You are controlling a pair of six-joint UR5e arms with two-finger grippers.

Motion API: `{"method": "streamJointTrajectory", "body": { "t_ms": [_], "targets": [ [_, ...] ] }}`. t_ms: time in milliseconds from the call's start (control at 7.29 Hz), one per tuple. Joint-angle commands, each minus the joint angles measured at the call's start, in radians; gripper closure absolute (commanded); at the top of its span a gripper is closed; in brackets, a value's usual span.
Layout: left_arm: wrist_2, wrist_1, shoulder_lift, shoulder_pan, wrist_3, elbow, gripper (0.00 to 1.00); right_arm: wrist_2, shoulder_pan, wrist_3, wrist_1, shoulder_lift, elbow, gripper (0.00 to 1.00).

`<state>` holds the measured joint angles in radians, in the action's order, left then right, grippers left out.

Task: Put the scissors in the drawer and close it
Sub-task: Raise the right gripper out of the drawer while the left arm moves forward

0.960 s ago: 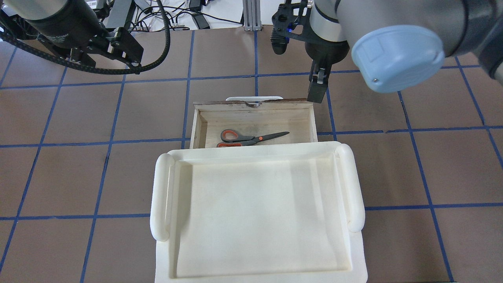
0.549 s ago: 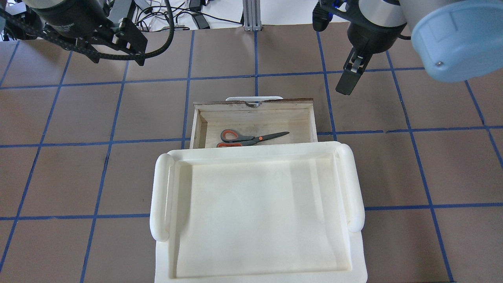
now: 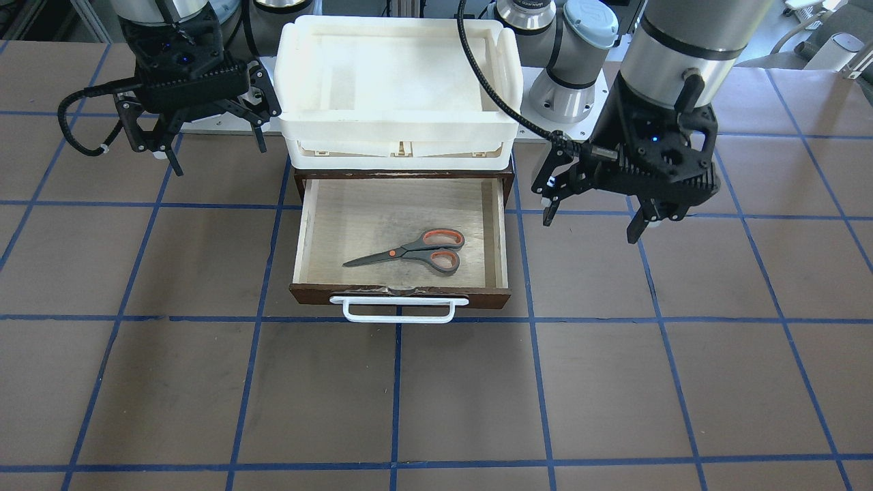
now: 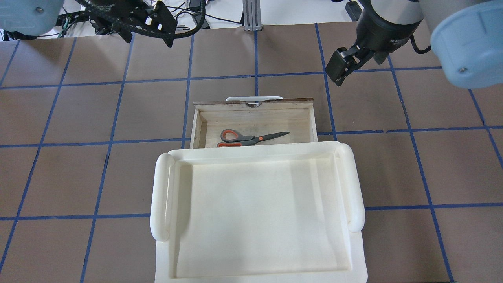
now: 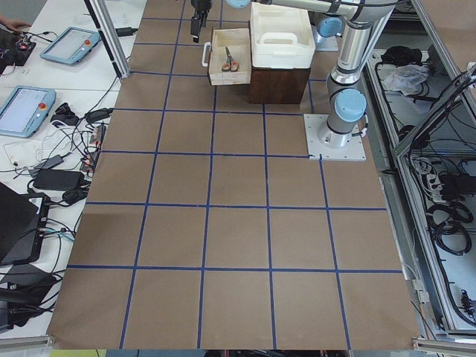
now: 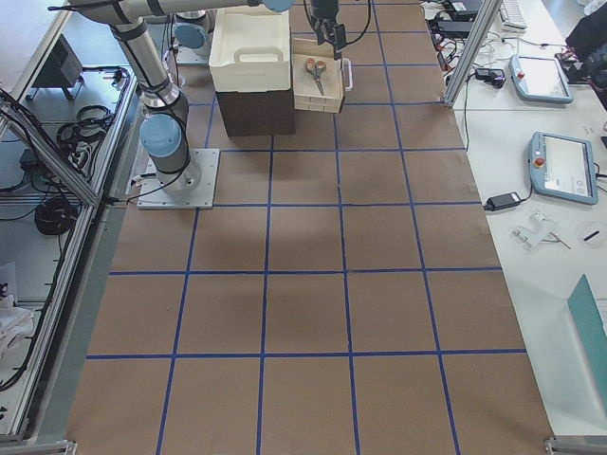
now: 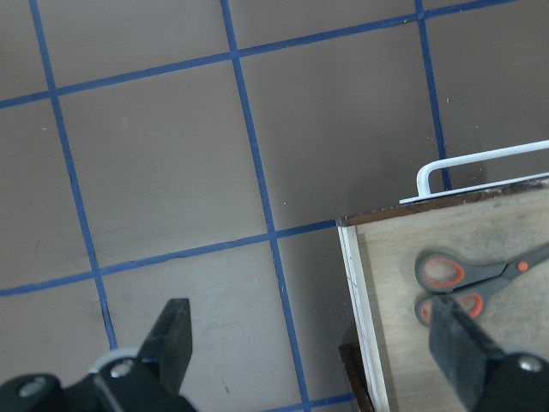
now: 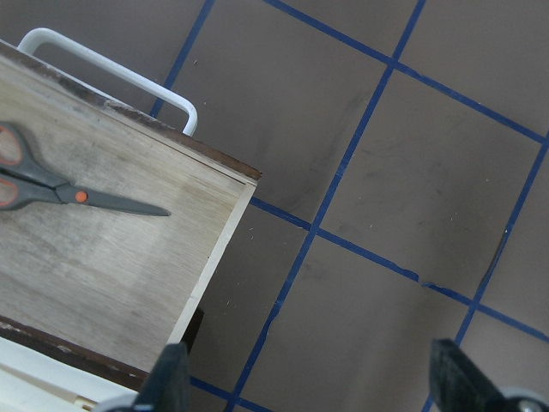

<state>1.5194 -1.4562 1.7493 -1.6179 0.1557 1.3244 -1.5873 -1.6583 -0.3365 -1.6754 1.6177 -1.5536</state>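
scissors [image 4: 253, 138] partly behind bin [image 4: 275, 149], drawer [image 4: 275, 114] rear covered

The scissors [image 3: 409, 252] lie in the drawer [image 3: 361, 218], which juts out below the bin [image 3: 399, 129].

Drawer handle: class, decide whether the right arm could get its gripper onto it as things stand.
Probably yes. The drawer handle sticks out over bare table with nothing across it, and the right gripper hangs open nearby, nothing between them.
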Motion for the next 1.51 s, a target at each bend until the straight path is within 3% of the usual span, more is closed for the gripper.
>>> {"method": "streamJointTrajectory", "body": {
  "t_ms": [0, 549, 1372],
  "targets": [
    [-0.01, 0.078, 0.083, -0.011, -0.001, -0.017, 0.0, 0.0, 0.0, 0.147, 0.0, 0.007, 0.0, 0.0],
    [0.027, 0.085, 0.24, -0.011, 0.002, -0.028, 0.0, -0.002, 0.0, 0.437, 0.003, 0.037, -0.013, 0.0],
    [0.016, 0.12, 0.383, -0.045, 0.002, -0.027, 0.0, -0.014, 0.0, 0.432, -0.059, 0.019, -0.043, 0.0]
  ]
}}
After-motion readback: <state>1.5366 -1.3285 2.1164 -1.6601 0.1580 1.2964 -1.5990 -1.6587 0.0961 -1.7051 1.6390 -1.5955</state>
